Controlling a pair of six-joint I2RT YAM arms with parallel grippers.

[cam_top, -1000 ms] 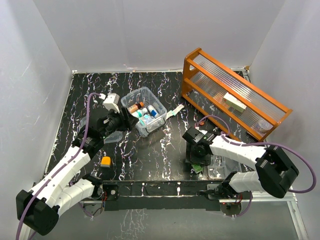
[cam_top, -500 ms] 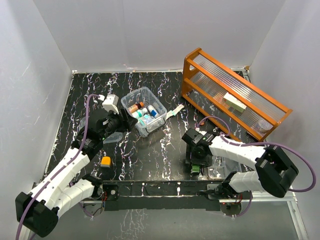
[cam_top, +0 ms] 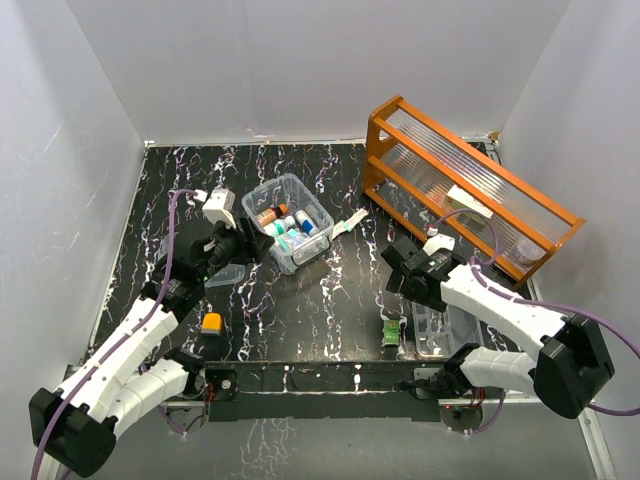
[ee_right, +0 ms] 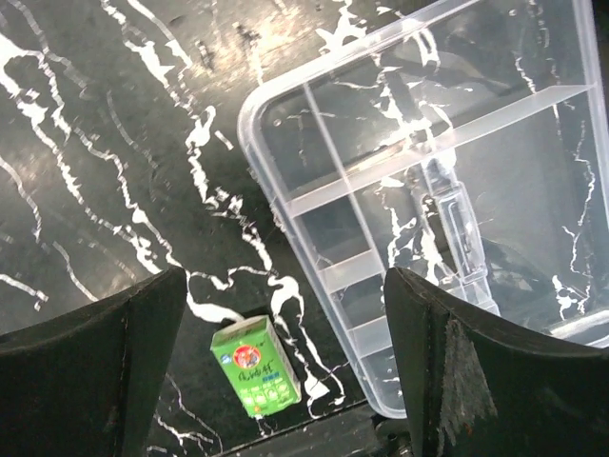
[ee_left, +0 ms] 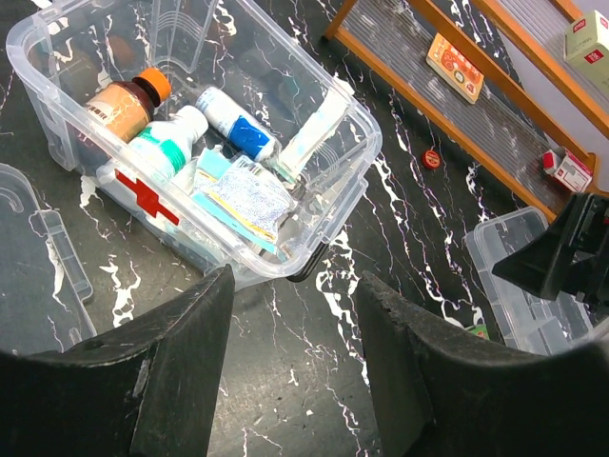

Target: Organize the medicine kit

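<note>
The medicine kit [cam_top: 289, 221] [ee_left: 205, 124] is a clear box with a red cross [ee_left: 147, 195], holding bottles, a tube and a gauze packet. Its clear lid [cam_top: 226, 273] [ee_left: 38, 252] lies just to its left. My left gripper [cam_top: 262, 244] [ee_left: 293, 286] hovers open and empty beside the box's near corner. The clear compartment tray [cam_top: 436, 331] [ee_right: 428, 181] sits at the front right. A small green box [cam_top: 390, 332] [ee_right: 255, 367] lies on the table next to the tray. My right gripper [cam_top: 405, 266] [ee_right: 284, 314] hangs open above it, touching nothing.
An orange wooden rack [cam_top: 470, 185] with small boxes stands at the back right. A white tube [cam_top: 350, 222] lies between kit and rack. A small orange item [cam_top: 211, 322] sits front left, and a red cap [ee_left: 432, 158] near the rack. The green box is close to the table's front edge.
My right gripper opened, left the green box on the table by the tray, and rose back towards the rack. The left arm barely moved.
</note>
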